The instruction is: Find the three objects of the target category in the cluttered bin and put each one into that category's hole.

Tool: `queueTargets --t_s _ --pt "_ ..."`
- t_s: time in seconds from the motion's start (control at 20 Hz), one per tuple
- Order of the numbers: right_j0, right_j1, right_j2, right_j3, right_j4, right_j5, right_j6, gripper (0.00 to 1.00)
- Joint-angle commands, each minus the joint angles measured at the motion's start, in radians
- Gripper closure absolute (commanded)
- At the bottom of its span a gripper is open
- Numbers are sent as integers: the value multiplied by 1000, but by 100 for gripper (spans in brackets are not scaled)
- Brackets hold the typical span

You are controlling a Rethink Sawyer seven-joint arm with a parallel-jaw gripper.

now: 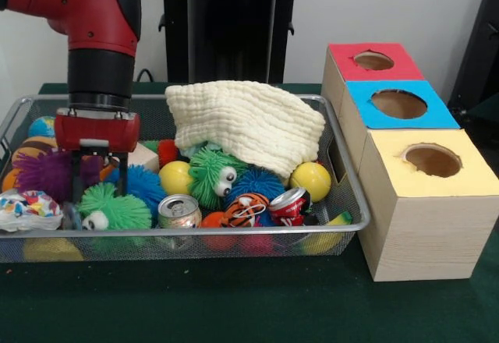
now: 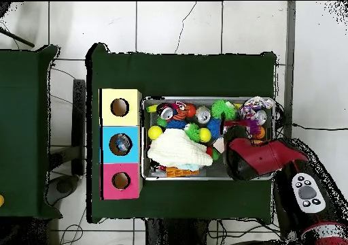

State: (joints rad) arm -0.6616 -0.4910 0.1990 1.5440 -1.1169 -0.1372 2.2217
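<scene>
Three boxes stand in a row just beside the bin (image 1: 343,164) — a red box (image 1: 373,66) farthest from the front camera, a blue box (image 1: 398,105) in the middle and a yellow box (image 1: 433,195) nearest, each with a round hole in its top. The bin, a shallow silver mesh basket on the green table (image 1: 234,304), is crowded: a cream cloth (image 1: 245,121) lies heaped over its middle, and around it sit a green fuzzy toy (image 1: 212,173) with googly eyes, a blue fuzzy ball (image 1: 253,183), two yellow balls (image 1: 310,179), two drink cans (image 1: 179,212), a tiger-striped toy (image 1: 245,209), and at the end away from the boxes a purple fuzzy ball (image 1: 47,173) and a second green fuzzy toy (image 1: 113,210). The gripper (image 1: 97,175) hangs inside the bin at that far end, its dark fingers (image 1: 76,178) reaching down between the purple ball and the blue fuzz, just above the second green toy. The fingers look parted, with nothing seen pinched between them, though the clutter around the tips makes that hard to confirm. The overhead view agrees on place: the arm (image 2: 255,157) covers the end of the bin opposite the boxes. By my reading the step in hand is the search-and-grasp — the arm is down among the fuzzy toys, none visibly lifted. Which category is wanted is not shown, so the next move calls for settling on one toy, closing on it cleanly without snagging its neighbours, then carrying it the bin's whole length to the matching hole.
</scene>
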Motion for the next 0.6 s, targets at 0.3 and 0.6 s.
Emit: queueTargets --t_s 0.3,0.6 --pt "-26 -34 13 -50 -81 125 -78 0" --pt "-14 -18 -6 -60 -81 102 -60 0"
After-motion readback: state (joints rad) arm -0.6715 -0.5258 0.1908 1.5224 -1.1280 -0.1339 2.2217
